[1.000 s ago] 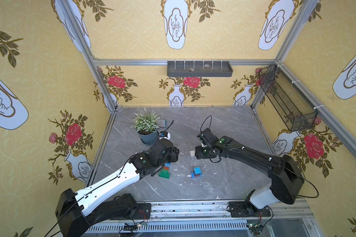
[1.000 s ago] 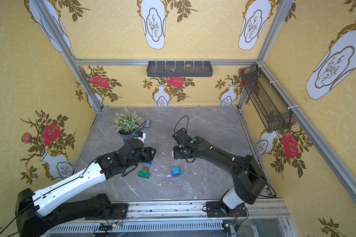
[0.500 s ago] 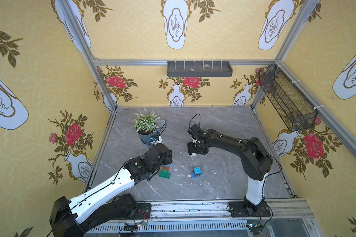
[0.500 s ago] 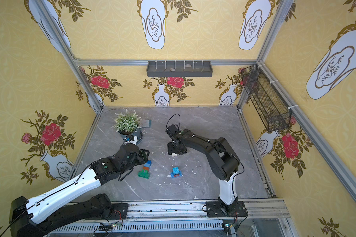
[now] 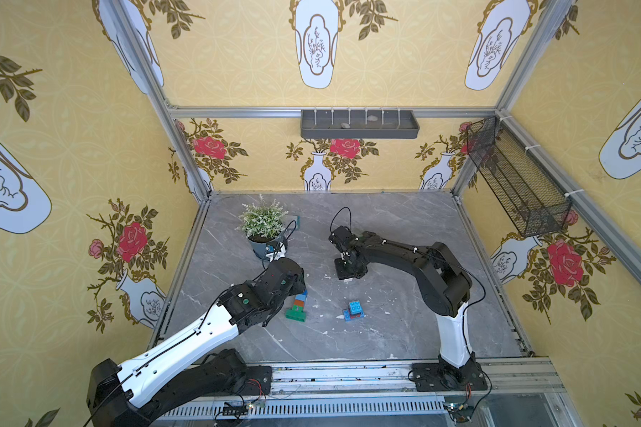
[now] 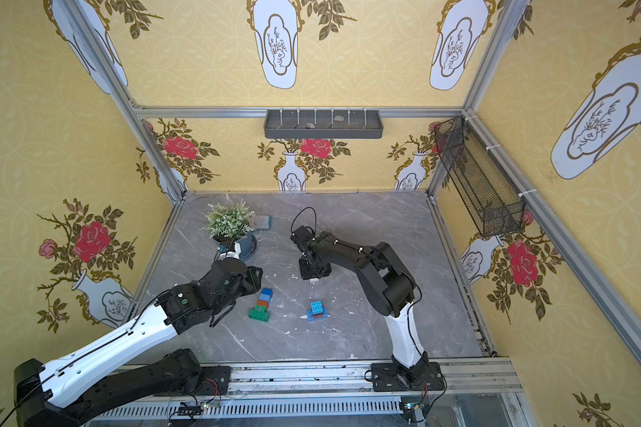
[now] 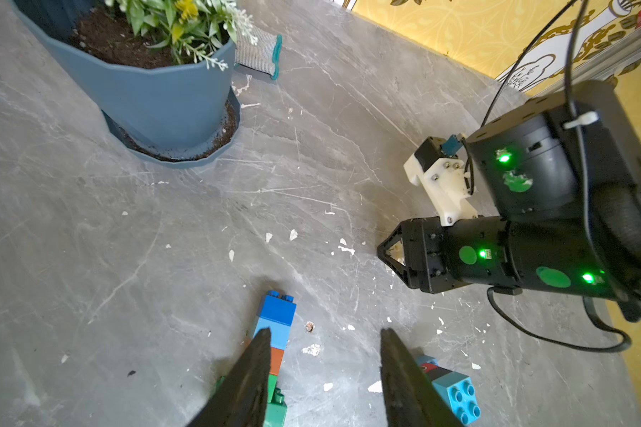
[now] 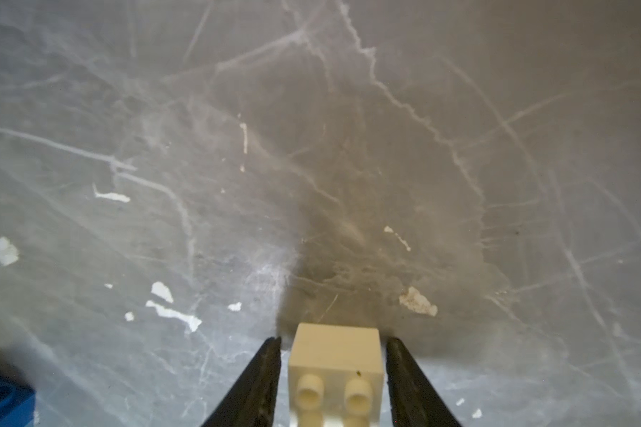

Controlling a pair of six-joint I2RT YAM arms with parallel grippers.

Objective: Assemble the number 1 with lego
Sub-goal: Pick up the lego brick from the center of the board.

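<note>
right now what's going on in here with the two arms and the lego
Two robot arms are building a lego 1 on the grey table. A flat column of blue, light blue, orange-brown and green bricks lies by the left hand, which is open and empty. The right hand straddles a white brick on the table; whether it grips it yet is unclear. A small blue and red cluster sits apart, untouched.

Both top views look steeply down from high over the table (image 5: 404, 222) edge farthest from the potted plant (image 5: 262, 223); we find them nearly identical, covering the whole scene. The left wrist view looks low across the table toward the plant. The right wrist view sits very close over bare table, well apart from the plant.
</note>
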